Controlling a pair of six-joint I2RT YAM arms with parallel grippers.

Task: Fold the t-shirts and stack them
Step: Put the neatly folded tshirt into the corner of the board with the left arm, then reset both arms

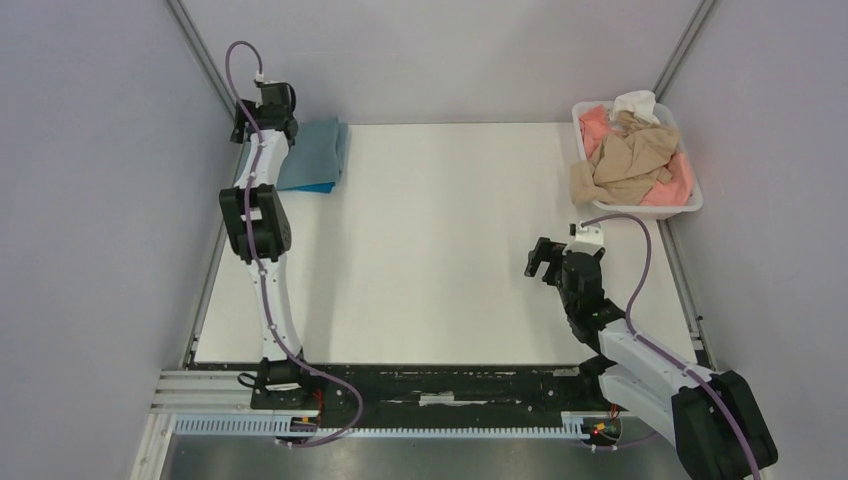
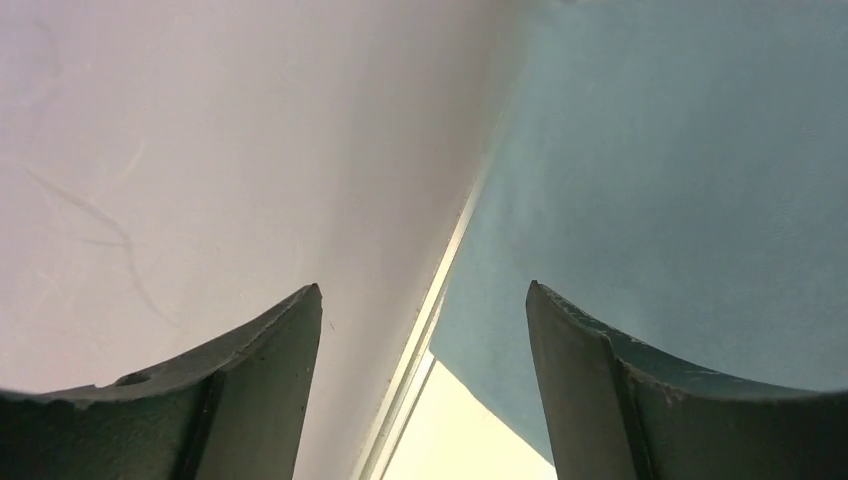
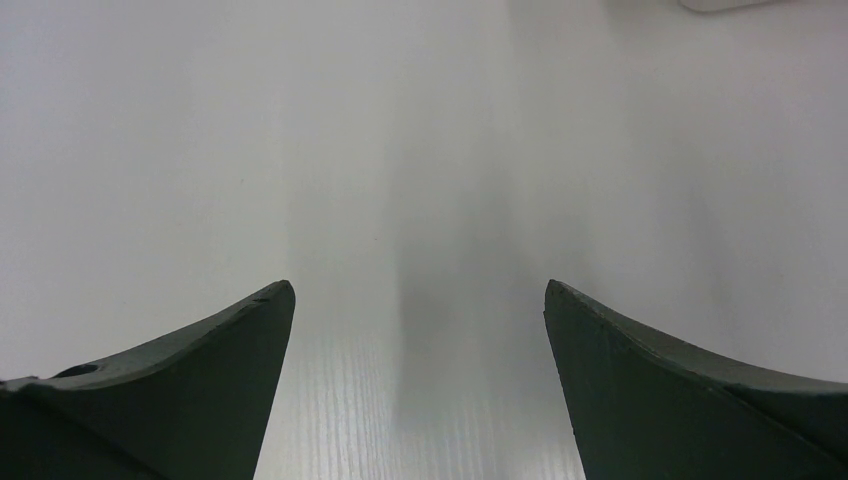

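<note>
A folded dusty grey-blue t-shirt [image 1: 315, 150] lies at the table's far left corner, on top of a bright blue one whose edge [image 1: 312, 188] shows beneath. My left gripper [image 1: 248, 122] is open and empty at the stack's left edge; in its wrist view [image 2: 424, 300] the grey-blue cloth [image 2: 660, 180] fills the right side. Tan [image 1: 628, 155], salmon-pink [image 1: 676, 185] and white [image 1: 636, 103] shirts lie crumpled in the white tub [image 1: 690, 206] at the far right. My right gripper [image 1: 540, 262] is open and empty over bare table [image 3: 420, 290].
The side wall [image 2: 200, 150] stands close to the left gripper. A metal frame rail [image 1: 195, 300] runs along the table's left edge. The tub's corner [image 3: 715, 4] shows at the top of the right wrist view.
</note>
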